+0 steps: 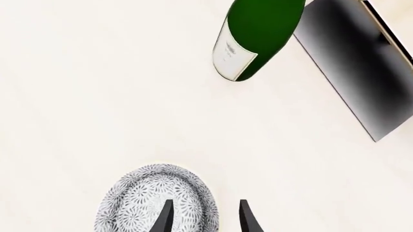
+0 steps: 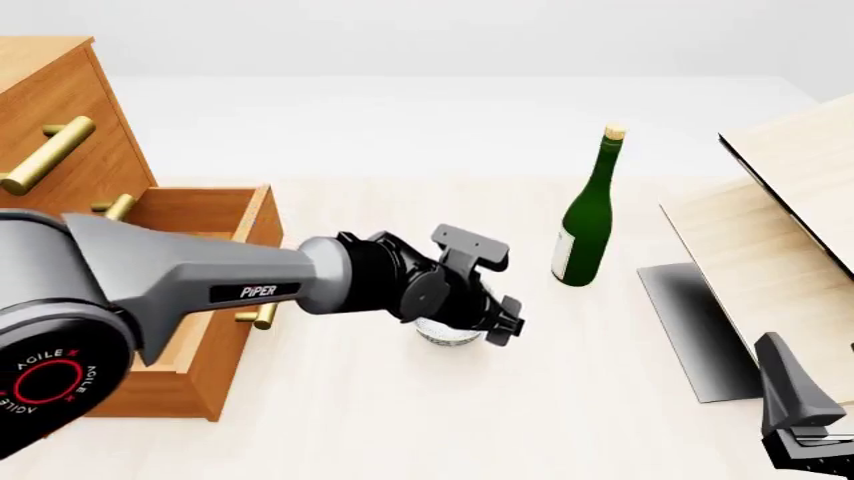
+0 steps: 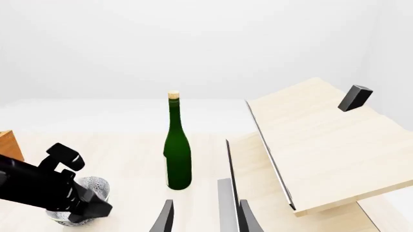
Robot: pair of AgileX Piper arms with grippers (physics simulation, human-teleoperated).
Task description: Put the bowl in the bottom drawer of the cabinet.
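Standing at the left edge of the desk, the orange-brown cabinet is seen with its bottom drawer pulled out and open at the top. The left arm is stretched across the middle of the front view, and its end effector is held over the bowl, which rests on the desk just right of the drawer. Its two dark fingers are spread apart, one above the bowl's inside and one outside the rim, nothing clamped. A green bottle stands farther back, apart from the bowl. The right end effector is parked low at the right, fingers apart and empty. The grasping step is judged to be in hand: next, the fingers should be lowered astride the rim and closed.
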